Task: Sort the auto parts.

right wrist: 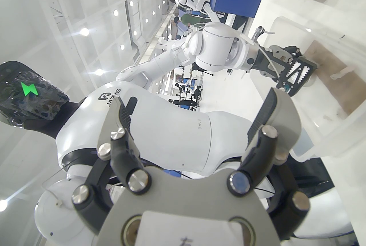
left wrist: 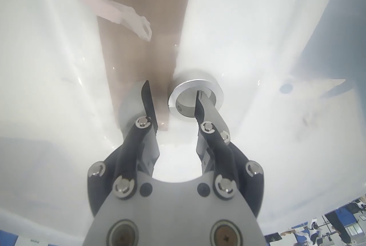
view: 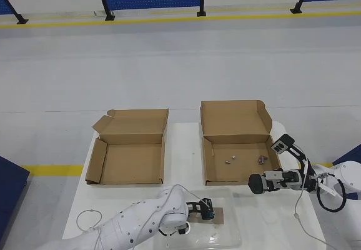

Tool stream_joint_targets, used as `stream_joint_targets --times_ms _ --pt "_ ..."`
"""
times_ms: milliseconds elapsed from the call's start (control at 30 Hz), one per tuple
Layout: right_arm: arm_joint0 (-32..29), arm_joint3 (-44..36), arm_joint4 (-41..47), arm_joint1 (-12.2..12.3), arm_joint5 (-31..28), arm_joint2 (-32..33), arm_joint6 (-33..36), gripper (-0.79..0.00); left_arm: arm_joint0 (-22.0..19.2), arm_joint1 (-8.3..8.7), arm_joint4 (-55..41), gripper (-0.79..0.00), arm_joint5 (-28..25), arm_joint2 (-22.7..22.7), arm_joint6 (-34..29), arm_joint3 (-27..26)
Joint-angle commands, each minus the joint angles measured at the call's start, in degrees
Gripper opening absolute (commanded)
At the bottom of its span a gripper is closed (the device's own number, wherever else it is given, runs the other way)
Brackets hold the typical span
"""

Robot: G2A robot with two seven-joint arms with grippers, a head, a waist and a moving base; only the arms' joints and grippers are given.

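Note:
A silver metal ring (left wrist: 197,83) lies in the clear plastic tray (left wrist: 257,29). My left gripper (left wrist: 173,99) stands open over it, one finger inside the ring's hole and the other just outside its wall. A pale translucent plastic clip (left wrist: 120,15) lies farther off in the same tray. From above, the left gripper (view: 207,210) hangs over the tray (view: 230,234) at the table's front. My right gripper (right wrist: 194,112) is open with nothing between its fingers, held beside the front corner of the right box (view: 204,156).
Two open cardboard boxes stand behind the tray. The left box (view: 130,164) holds nothing visible. The right box holds small metal parts (view: 228,159). A brown strip (left wrist: 137,1) shows under the tray floor. A thin cable (view: 88,219) lies at the table's left.

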Motion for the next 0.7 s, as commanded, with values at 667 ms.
stream_joint_targets --times_ms 667 --pt "0.0 0.0 0.0 0.0 0.0 0.0 0.0 0.0 2.4 2.32 -0.8 -0.785 -1.2 -6.4 -1.7 -9.0"
